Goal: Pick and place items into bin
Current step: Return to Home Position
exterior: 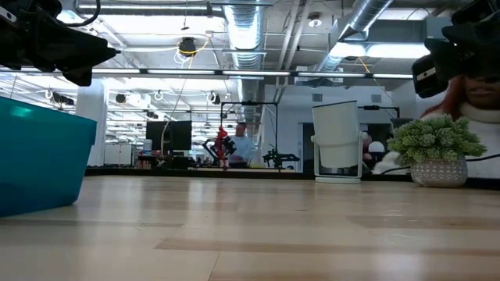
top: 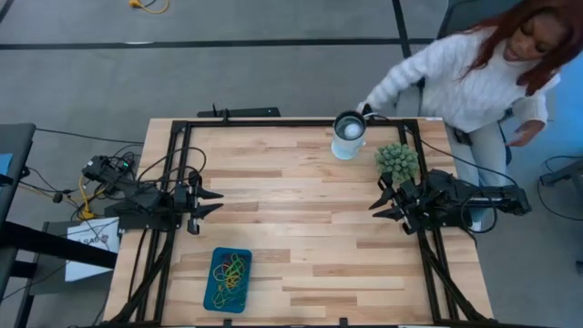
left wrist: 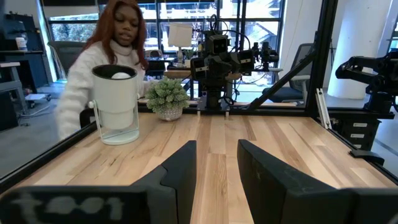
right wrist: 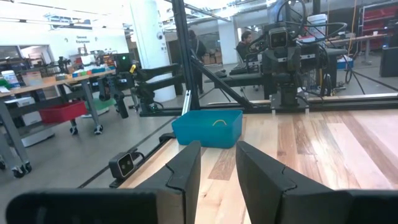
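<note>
The teal-blue bin (top: 228, 279) stands near the table's front edge, left of middle, with several rubber-band loops (top: 231, 275) in yellow, green and red lying inside it. It also shows in the right wrist view (right wrist: 208, 127) and in the low view (exterior: 35, 156). My left gripper (top: 215, 202) is open and empty at the table's left side, above the wood. My right gripper (top: 377, 208) is open and empty at the right side, next to the plant.
A white lampshade-like cylinder (top: 349, 134) stands at the table's far edge, with a person's hand (top: 367, 107) on it; the person (top: 474, 73) stands past the far right corner. A spiky green plant ball in a pot (top: 397, 161) stands near my right gripper.
</note>
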